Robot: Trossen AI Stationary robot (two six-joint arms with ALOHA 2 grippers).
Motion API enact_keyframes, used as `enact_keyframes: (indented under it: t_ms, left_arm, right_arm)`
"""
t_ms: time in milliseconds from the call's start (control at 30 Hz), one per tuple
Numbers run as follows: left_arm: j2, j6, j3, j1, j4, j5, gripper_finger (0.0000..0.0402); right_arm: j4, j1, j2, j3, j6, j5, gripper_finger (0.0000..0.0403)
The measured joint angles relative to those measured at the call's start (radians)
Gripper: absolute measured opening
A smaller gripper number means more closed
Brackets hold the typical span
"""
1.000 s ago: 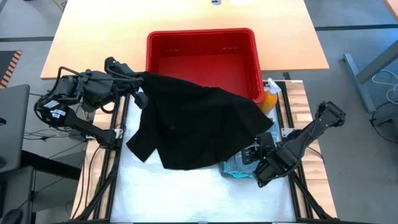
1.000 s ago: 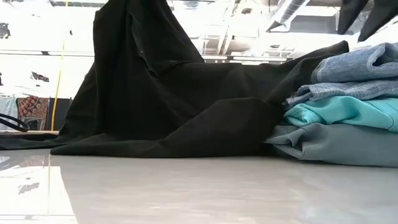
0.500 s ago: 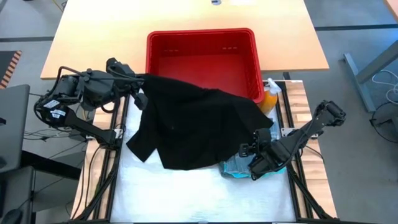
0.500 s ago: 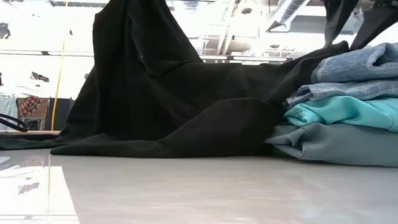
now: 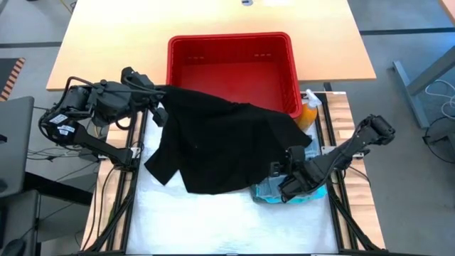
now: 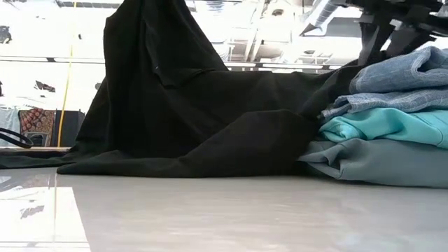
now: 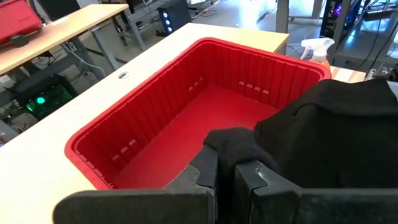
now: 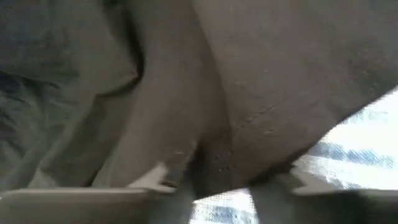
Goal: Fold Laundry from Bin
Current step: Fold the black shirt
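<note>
Black garment (image 5: 220,142) pinched in closed left gripper (image 5: 158,92); right gripper (image 5: 279,173) half-closed over its edge.

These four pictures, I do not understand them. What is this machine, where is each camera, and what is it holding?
It is a robot with two dark arms at a table. One camera looks straight down, one sits at table height, and one rides on each wrist.

The left gripper is shut on a corner of the black garment, which drapes from the front rim of the red bin down onto the table. The bin's inside looks bare.

The right gripper is at the garment's other edge, above a folded stack of blue-grey, teal and grey-green clothes. Its wrist camera shows dark cloth close between its fingers, but a firm grip cannot be confirmed.

An orange spray bottle stands beside the bin.
</note>
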Motion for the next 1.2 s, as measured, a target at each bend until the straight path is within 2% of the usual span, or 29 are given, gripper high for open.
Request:
enact_keyframes:
  t_ms: [133,167,367,533,700,800,933,1000,1067,1133,1200]
  left_arm:
    - [-0.011,0.007,0.000,0.000,-0.001,-0.008,0.0000]
    - [-0.014,0.011,0.000,0.000,-0.001,-0.009,0.0000]
    - [-0.044,0.066,0.000,0.000,0.058,-0.017,0.0000]
    - [-0.094,0.194,0.000,0.000,0.240,-0.016,0.0000]
    - [-0.157,0.263,0.000,0.000,0.426,-0.004,0.0000]
    - [-0.184,0.264,0.000,0.000,0.464,0.012,0.0000]
    - [-0.194,0.277,0.001,0.013,0.474,-0.056,0.0000]
    - [-0.192,0.271,0.001,0.021,0.479,-0.062,0.0000]
    - [-0.177,0.284,0.001,0.030,0.527,-0.057,0.0000]
    - [-0.164,0.349,0.000,0.032,0.619,-0.005,0.0000]
    - [-0.154,0.437,0.000,0.028,0.709,0.126,0.0000]
  right_arm:
    - [-0.005,0.002,-0.012,0.013,-0.046,0.077,0.0039]
    - [-0.007,0.002,-0.017,0.023,-0.068,0.105,0.0023]
    - [-0.077,-0.019,-0.078,0.167,-0.282,0.232,0.0026]
    - [-0.138,-0.071,-0.163,0.362,-0.614,0.356,0.0019]
    - [-0.129,-0.151,-0.237,0.564,-0.919,0.416,0.0019]
    - [-0.122,-0.230,-0.265,0.667,-1.057,0.417,0.0019]
    - [-0.037,-0.403,-0.290,0.774,-1.274,0.413,0.0019]
    - [0.102,-0.498,-0.292,0.805,-1.431,0.393,0.0019]
    - [0.309,-0.588,-0.292,0.826,-1.638,0.305,0.0019]
    - [0.544,-0.656,-0.283,0.851,-1.860,0.118,0.0019]
    - [0.649,-0.644,-0.271,0.887,-2.028,-0.134,0.0019]
